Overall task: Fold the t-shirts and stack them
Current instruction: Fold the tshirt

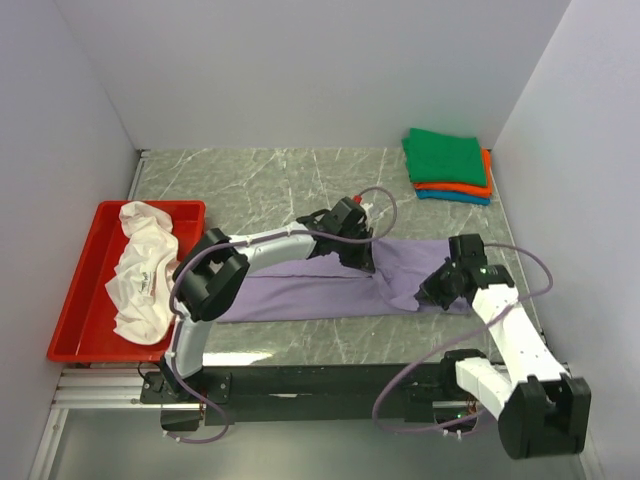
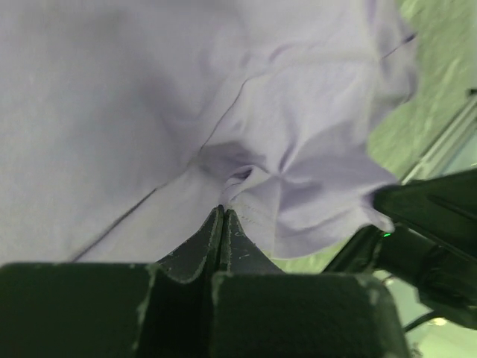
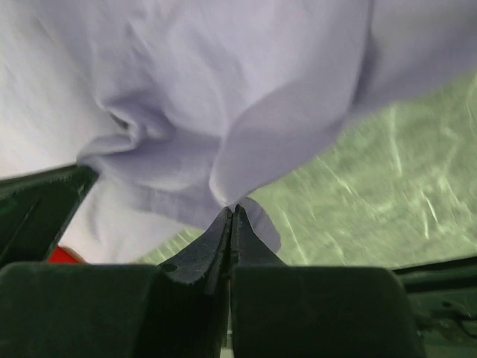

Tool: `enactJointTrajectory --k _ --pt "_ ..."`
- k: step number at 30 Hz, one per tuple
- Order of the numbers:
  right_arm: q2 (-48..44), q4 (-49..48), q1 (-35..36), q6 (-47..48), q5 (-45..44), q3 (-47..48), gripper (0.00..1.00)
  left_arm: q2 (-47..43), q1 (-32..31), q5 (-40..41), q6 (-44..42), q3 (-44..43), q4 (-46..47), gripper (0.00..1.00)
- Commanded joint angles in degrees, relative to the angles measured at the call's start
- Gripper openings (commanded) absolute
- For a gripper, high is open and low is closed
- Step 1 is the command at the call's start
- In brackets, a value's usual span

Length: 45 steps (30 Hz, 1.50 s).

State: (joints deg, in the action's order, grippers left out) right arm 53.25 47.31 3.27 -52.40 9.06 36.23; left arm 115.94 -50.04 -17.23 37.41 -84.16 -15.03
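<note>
While the purple shirt [image 1: 300, 292] lies spread out, your left gripper [image 2: 223, 212] is clamped on its middle. Right gripper [image 3: 232, 210] clamps its right end.

We find the top view bright and even, lit from overhead; only soft, short shadows fall on the counter [image 1: 260, 190], which shows a pale sheen toward 6 o'clock. Both wrist views are softer: the lavender t-shirt [image 2: 149, 112] looks slightly blurred, and the left end effector [image 2: 222, 216] and right end effector [image 3: 231, 212], at 6 o'clock, are dark and unfocused.
</note>
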Motion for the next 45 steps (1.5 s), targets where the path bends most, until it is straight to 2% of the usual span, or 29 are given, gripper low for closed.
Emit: enactJointTrajectory --k 1,10,15,17,21,23,27,30,34,36,38,42,45 --pt "4.99 -4.06 -1.42 1.42 -1.77 4.19 0.0 2.27 1.52 -3.06 2.58 -4.69 -2.02 0.01" --pt "15.46 -9.69 -10.73 4.32 -0.01 8.85 0.0 5.26 5.57 -9.3 8.56 -6.1 0.96 0.01" --pt "20.65 -13.28 -13.46 4.77 3.41 10.09 0.0 7.81 7.15 -11.77 10.75 -8.3 2.02 0.09" --pt "22.94 -14.78 -14.52 4.85 5.17 10.18 0.0 8.34 7.59 -13.08 11.11 -8.65 2.9 0.2" --pt "26.72 -17.77 -15.22 5.55 8.07 11.76 0.16 8.34 8.47 -14.32 11.02 -9.44 4.04 0.33" --pt "28.22 -18.57 -15.31 5.91 8.52 12.55 0.23 7.64 8.64 -14.06 10.32 -9.53 4.04 0.44" --pt "29.1 -19.36 -15.4 7.13 8.96 14.74 0.34 4.65 8.73 -12.3 9.0 -6.3 5.0 0.48" --pt "28.66 -19.1 -15.48 7.84 9.92 15.28 0.36 0.97 8.73 -9.76 8.04 -1.21 6.32 0.52" --pt "22.36 -19.45 -15.31 8.89 7.65 12.65 0.38 -5.27 8.73 -5.11 6.63 5.31 7.38 0.58" --pt "19.97 -18.4 -15.05 9.94 6.06 10.89 0.38 -6.95 8.47 -3.51 6.19 7.86 6.94 0.57" --pt "16.19 -17.96 -14.08 10.56 5.27 8.87 0.38 -9.15 7.34 -1.23 5.92 10.06 6.5 0.5" --pt "8.72 -20.15 -12.76 9.78 4.12 0.61 0.38 -9.07 4.34 1.24 5.48 10.51 5.71 0.47" --pt "8.09 -23.05 -12.58 10.3 5.96 -2.91 0.38 -7.14 2.32 0.8 5.66 8.93 5.36 0.35"
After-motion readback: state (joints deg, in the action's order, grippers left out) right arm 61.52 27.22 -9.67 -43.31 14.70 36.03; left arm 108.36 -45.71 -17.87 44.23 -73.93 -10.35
